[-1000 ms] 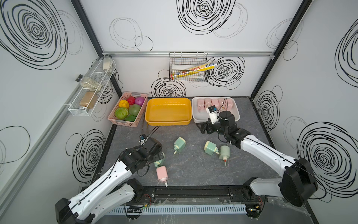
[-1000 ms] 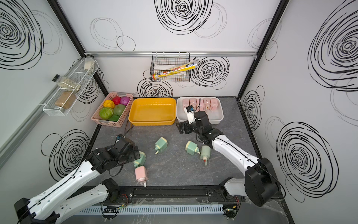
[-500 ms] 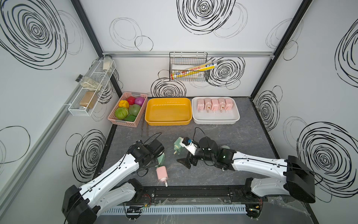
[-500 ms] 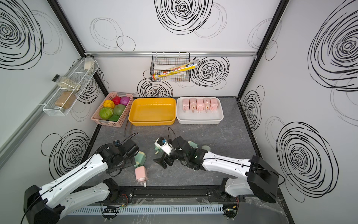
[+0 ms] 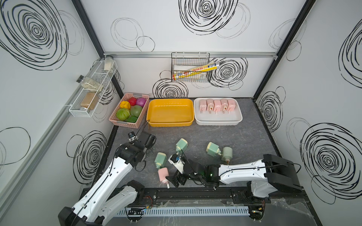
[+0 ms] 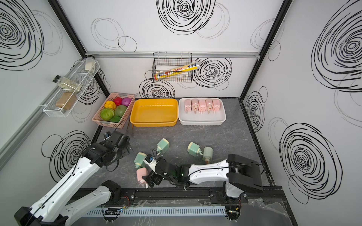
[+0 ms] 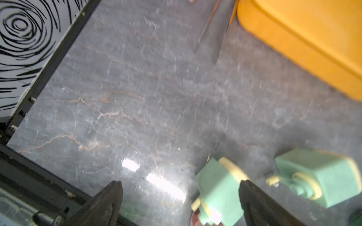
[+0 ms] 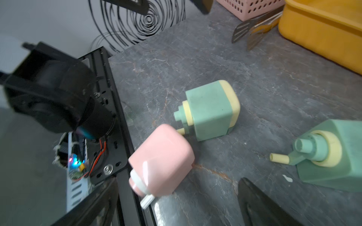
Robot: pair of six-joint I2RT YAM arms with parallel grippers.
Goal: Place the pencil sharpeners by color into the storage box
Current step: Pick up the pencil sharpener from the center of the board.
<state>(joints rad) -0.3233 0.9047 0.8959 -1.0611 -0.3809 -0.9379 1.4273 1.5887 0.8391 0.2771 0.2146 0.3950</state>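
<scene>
Subject of this step is the pink sharpener (image 8: 162,160), the only pink piece not yet sorted. It lies on its side on the surface (image 8: 254,78), hard by the front rail (image 8: 115,101), crank end toward that rail. Its other end sits just beside the crank of a green sharpener (image 8: 210,109); I cannot tell whether they touch.

The right tool (image 8: 178,183) is low and just short of the pink body, jaws spread wide with nothing gripped. I judge the step in hand to be the approach for this pick. The next move calls for me to advance until both jaws flank the body, close on its flat sides, then lift without dragging the green neighbour.

The left tool (image 7: 180,183) is also fully spread and holds nothing. In its wrist view a green piece shows just inside one jaw.

A second green sharpener (image 5: 181,144) and a green pair (image 5: 213,149) lie loose mid-surface.

At the back, the white tray (image 5: 218,122) carries five pink sharpeners (image 5: 217,105) in a row. The yellow tray (image 5: 170,123) beside it holds none. I judge pink nearly done and green not begun.
</scene>
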